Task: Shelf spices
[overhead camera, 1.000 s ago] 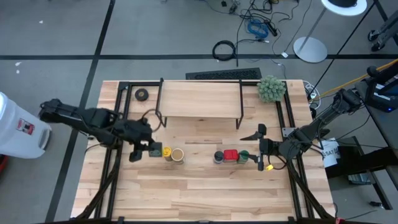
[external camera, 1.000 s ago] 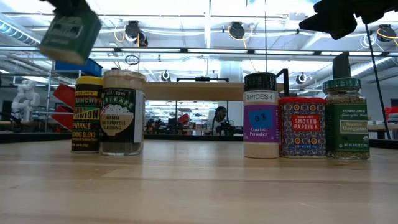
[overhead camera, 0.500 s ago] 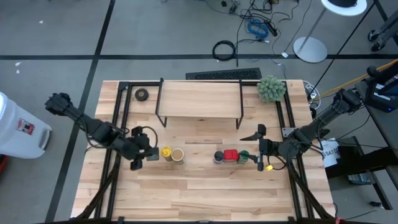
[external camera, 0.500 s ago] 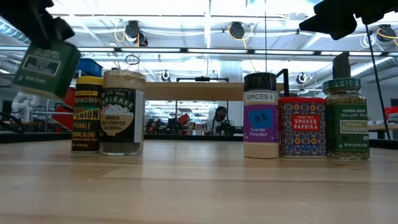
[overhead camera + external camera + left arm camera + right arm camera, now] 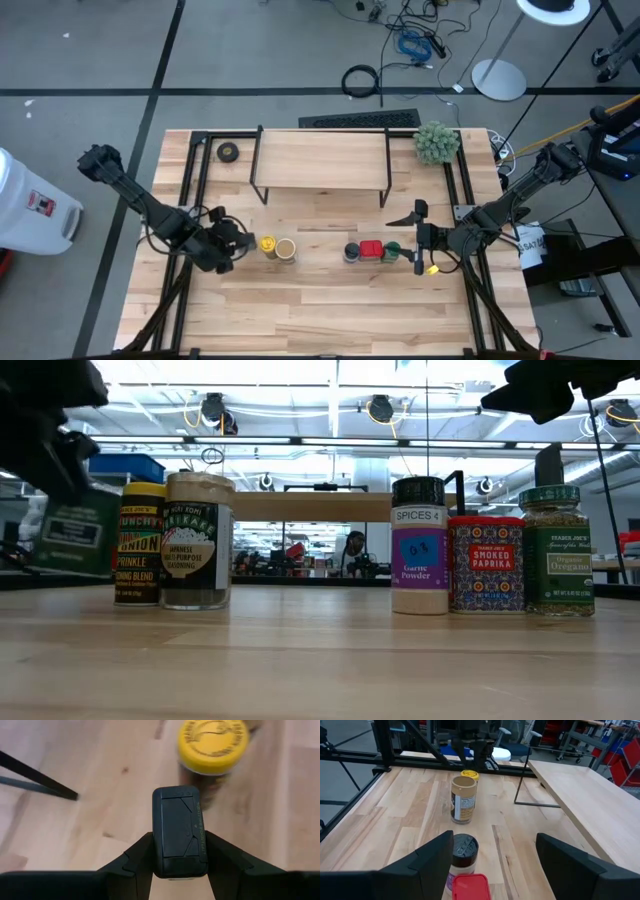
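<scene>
— What has changed in the last second?

— My left arm has come down and back toward my side of the table. The dark boxy tin (image 5: 72,532), which hung high above the yellow-lidded jar (image 5: 140,545) a moment ago, is now low, just beside that jar on its outer side. The low view cannot settle whether it touches the table (image 5: 330,300). Nothing else has moved.

— Are you holding that tin?

— Yes. My left gripper (image 5: 222,250) is clamped on it: in the left wrist view my two dark fingers (image 5: 132,862) press against both sides of the tin, with the yellow lid showing just past it.

— And your right gripper?

— My right gripper (image 5: 419,238) waits with its fingers spread and nothing between them, hovering beside the green-lidded jar (image 5: 393,251) near the right edge of the table. In the right wrist view the fingers stand wide apart over the black-lidded jar (image 5: 463,852) and the red square tin (image 5: 468,887).

— Where are the spices?

— In a row across the middle of the table. From my left: the yellow-lidded jar touching or nearly touching the tan-lidded jar (image 5: 285,249), then a gap, then the black-lidded jar, the red square tin and the green-lidded jar close together.

— And the shelf?

— The shelf (image 5: 322,160) stands at the far side of the table, well apart from the row, its wooden top board bare. A black tape roll (image 5: 228,152) lies off its left end and a fuzzy green plant ball (image 5: 437,142) sits off its right end.
</scene>
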Robot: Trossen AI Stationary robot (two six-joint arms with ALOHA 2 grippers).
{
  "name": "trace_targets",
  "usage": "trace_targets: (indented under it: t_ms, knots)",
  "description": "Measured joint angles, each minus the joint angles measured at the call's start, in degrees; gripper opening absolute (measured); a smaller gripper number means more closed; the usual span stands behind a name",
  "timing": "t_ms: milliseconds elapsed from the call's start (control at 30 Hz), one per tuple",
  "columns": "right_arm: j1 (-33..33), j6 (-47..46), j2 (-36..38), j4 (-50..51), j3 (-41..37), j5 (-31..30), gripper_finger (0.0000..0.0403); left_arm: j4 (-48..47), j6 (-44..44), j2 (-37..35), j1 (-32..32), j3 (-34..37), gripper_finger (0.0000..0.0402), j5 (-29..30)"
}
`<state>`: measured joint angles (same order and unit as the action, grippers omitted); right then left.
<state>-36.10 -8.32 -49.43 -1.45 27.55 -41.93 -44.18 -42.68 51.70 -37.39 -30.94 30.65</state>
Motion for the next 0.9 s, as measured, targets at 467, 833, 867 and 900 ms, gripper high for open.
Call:
trace_targets:
  t_ms: [467,833,867,900]
  knots:
    - [0.0,0.0,0.0,0.0,0.0,0.0,0.0272,12.5,5.9,0.0,0.0,5.1,0.0154,2.9]
    - [0.0,0.0,0.0,0.0,0.0,0.0,0.0272,15.6,7.0,0.0,0.3,7.7,0.0154,2.9]
    - [0.0,0.0,0.0,0.0,0.0,0.0,0.0272,15.8,7.1,0.0,0.3,7.7,0.0154,2.9]
    - [0.0,0.0,0.0,0.0,0.0,0.0,0.0272,15.8,7.0,0.0,0.3,7.7,0.0154,2.9]
